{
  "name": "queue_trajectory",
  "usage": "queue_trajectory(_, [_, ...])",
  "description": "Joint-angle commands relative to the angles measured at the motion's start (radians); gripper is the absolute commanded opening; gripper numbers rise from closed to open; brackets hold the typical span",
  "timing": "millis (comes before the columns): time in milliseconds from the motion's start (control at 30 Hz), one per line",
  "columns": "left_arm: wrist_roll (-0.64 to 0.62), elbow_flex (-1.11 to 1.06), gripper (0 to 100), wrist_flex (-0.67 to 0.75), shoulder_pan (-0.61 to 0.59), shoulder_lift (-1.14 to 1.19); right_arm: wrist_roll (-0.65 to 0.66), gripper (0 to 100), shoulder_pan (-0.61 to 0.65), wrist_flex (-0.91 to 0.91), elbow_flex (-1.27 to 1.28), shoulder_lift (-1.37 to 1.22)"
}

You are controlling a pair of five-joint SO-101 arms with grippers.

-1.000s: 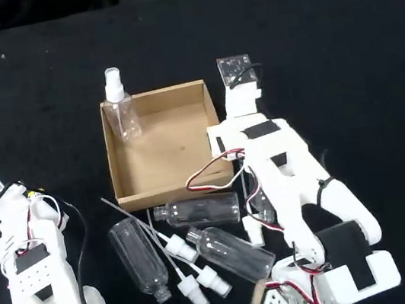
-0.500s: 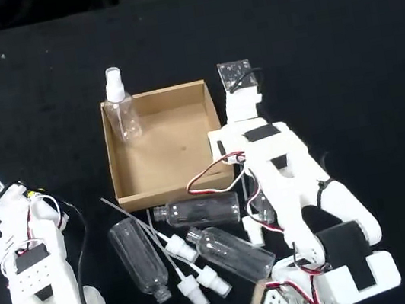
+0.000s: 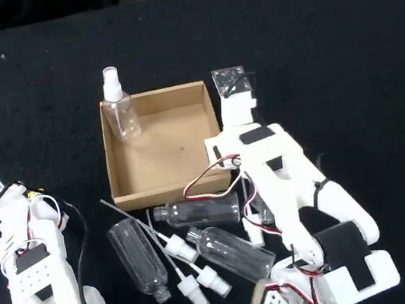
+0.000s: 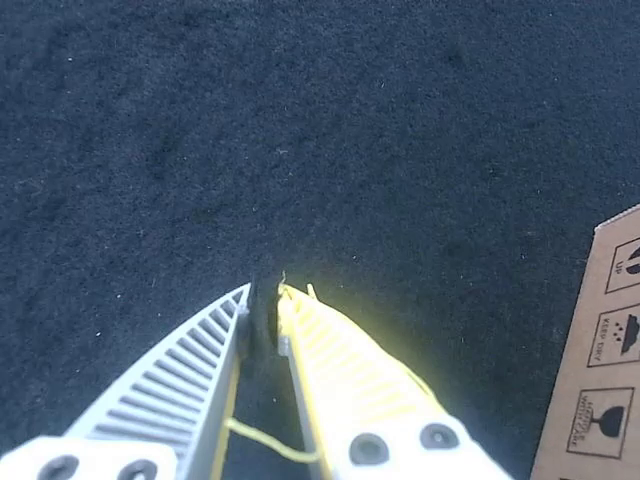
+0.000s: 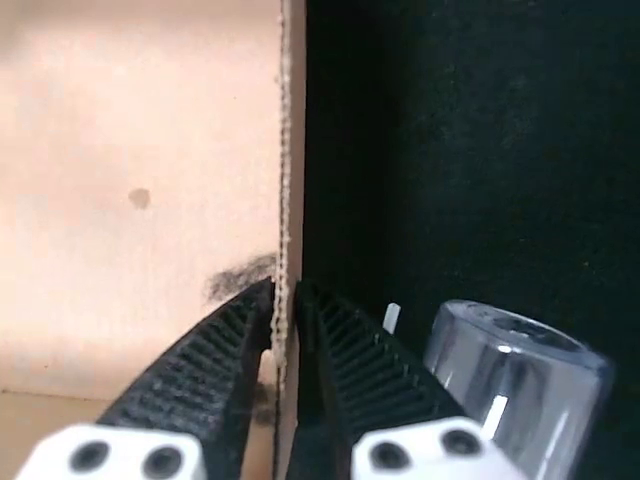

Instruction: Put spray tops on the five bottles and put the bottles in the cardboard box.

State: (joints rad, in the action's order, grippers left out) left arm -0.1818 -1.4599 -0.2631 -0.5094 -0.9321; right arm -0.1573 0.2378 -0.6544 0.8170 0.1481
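Note:
The cardboard box (image 3: 163, 146) lies open in the middle of the table. In its far left corner stands a clear bottle with a white spray top (image 3: 119, 113). Three topless bottles lie in front of the box (image 3: 199, 212) (image 3: 233, 254) (image 3: 138, 259), with three loose spray tops (image 3: 180, 248) (image 3: 209, 278) (image 3: 195, 294) among them. My right arm (image 3: 266, 161) hangs over the box's right wall. My right gripper (image 5: 285, 292) is shut on that wall's edge (image 5: 283, 150), a clear bottle (image 5: 510, 375) beside it. My left gripper (image 4: 264, 298) is shut and empty over bare cloth.
A black cloth (image 3: 342, 60) covers the table, with open room behind and to the right of the box. A printed corner of the box (image 4: 600, 360) shows in the left wrist view. My left arm (image 3: 31, 260) stands at the near left edge.
My right arm has shifted a little to the left, and the box has slid slightly left with it. The left arm has stayed still.

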Motion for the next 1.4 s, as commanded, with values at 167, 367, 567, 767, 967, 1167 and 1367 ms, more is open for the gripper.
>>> queue_trajectory(167, [-0.002,0.012,3,0.025,-0.008,-0.020,-0.008,1.0,0.029,-0.006,-0.005,0.015])
queue_trajectory(367, [0.055,0.018,3,0.011,-0.007,-0.015,-0.008,8.9,0.031,-0.072,-0.056,0.031])
queue_trajectory(567, [0.218,0.222,20,-0.365,0.088,-0.014,-0.006,14.9,0.025,-0.183,-0.056,0.254])
queue_trajectory(767, [0.522,0.568,23,-0.902,0.185,-0.021,0.038,14.9,-0.052,-0.181,0.045,0.484])
queue_trajectory(967, [0.697,0.720,23,-1.280,0.398,-0.017,0.040,14.9,-0.173,-0.123,0.097,0.553])
queue_trajectory(1167, [0.548,0.588,24,-1.217,0.512,-0.020,0.041,14.9,-0.149,-0.041,0.163,0.553])
queue_trajectory(1367, [0.374,0.466,24,-1.163,0.561,-0.021,0.041,14.9,-0.114,-0.041,0.170,0.553])
